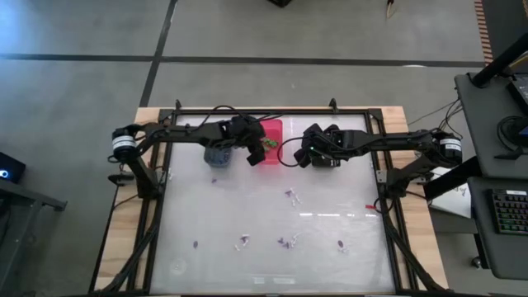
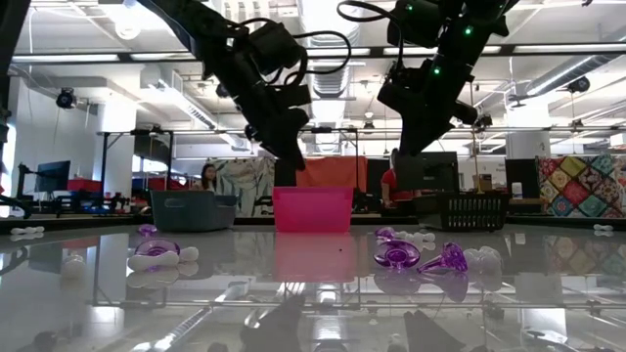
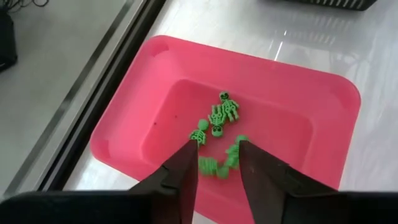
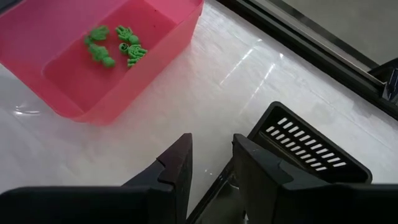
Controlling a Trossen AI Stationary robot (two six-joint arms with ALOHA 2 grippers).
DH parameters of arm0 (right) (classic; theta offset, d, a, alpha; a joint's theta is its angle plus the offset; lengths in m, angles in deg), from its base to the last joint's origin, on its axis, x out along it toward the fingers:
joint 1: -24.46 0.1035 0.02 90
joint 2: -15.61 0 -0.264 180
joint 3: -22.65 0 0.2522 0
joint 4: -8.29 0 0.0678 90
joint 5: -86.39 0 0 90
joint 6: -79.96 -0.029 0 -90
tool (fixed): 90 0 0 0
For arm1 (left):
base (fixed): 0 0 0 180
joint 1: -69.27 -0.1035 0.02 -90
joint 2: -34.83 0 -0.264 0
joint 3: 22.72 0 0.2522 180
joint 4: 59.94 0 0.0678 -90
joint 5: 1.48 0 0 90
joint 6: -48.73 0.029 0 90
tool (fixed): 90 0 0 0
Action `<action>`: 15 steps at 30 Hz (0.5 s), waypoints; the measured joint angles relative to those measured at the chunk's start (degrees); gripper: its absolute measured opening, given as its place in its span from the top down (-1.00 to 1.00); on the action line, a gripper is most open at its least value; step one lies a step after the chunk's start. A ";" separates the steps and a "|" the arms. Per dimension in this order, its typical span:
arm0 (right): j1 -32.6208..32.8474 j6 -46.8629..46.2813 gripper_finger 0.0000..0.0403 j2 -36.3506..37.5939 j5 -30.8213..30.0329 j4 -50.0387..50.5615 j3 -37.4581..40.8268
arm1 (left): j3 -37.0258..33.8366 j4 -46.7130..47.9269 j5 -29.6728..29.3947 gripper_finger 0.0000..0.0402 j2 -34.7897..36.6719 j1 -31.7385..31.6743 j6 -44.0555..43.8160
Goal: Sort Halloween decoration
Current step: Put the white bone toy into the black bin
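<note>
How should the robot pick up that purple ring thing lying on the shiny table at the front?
Probably from straight above. The purple ring lies low on the table, so a level approach would scrape the glass. Pinch across its thin band, one finger on each side. Its exact shape is hard to tell.

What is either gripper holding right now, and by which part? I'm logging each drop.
Nothing is held. The left gripper hangs open over the pink bin, green skeletons lying loose inside. The right gripper is open and empty beside the black bin.
</note>
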 joint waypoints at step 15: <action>5.45 -5.45 0.53 0.01 17.06 -3.32 -0.08 | -0.66 -0.01 7.41 0.48 7.44 3.39 -1.03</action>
